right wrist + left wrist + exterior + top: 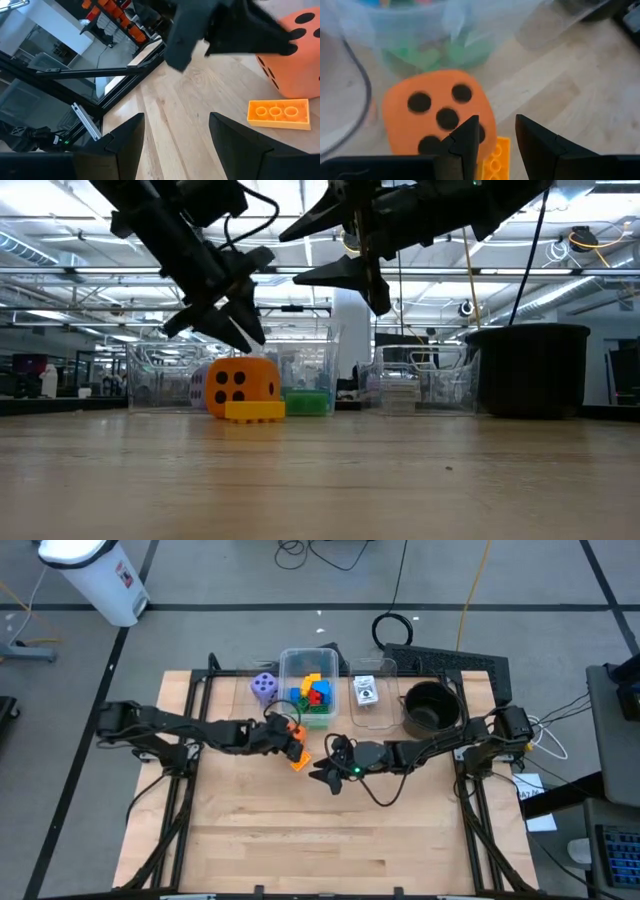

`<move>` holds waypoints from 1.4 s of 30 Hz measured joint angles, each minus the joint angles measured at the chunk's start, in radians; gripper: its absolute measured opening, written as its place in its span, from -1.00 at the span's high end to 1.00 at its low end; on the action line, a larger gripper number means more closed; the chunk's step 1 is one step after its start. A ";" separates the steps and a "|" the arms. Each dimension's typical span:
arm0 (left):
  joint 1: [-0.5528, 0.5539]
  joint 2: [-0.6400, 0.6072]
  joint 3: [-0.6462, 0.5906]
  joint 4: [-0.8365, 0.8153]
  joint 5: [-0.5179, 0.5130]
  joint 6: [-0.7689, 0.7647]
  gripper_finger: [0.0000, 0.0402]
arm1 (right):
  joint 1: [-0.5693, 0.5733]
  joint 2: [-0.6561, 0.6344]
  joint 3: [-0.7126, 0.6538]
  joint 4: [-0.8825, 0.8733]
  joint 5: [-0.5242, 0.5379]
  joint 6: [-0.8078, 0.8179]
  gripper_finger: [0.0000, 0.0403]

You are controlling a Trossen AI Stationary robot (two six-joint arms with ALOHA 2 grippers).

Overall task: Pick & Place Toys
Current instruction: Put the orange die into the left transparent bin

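An orange dotted die (437,115) stands on the table in front of the clear tub (308,668), which holds several coloured blocks. A flat yellow block (277,113) lies against the die's near side. My left gripper (497,135) hangs only partly open just above the die and the yellow block (255,411), slanting down and touching neither. My right gripper (175,135) is open in the air a little to the right of them, with nothing between its fingers. A purple die (264,688) sits left of the tub.
A second clear tub (368,692) with a white card stands right of the first, and a black round pot (432,708) farther right. A black cable (375,795) loops under the right arm. The near half of the wooden table (320,850) is bare.
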 joint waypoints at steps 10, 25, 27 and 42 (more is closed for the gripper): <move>0.006 0.063 0.012 0.018 0.016 -0.018 0.35 | -0.001 0.000 0.000 -0.024 0.000 -0.002 -0.07; 0.006 0.055 0.011 0.007 -0.068 -0.023 0.35 | -0.001 0.000 0.000 -0.025 -0.001 -0.003 -0.07; 0.006 0.055 0.011 0.008 -0.080 -0.023 0.35 | -0.001 0.000 0.000 -0.025 -0.001 -0.003 -0.07; -0.002 0.053 0.011 -0.074 0.003 -0.027 0.35 | -0.001 -0.001 0.000 -0.031 -0.001 -0.032 -0.07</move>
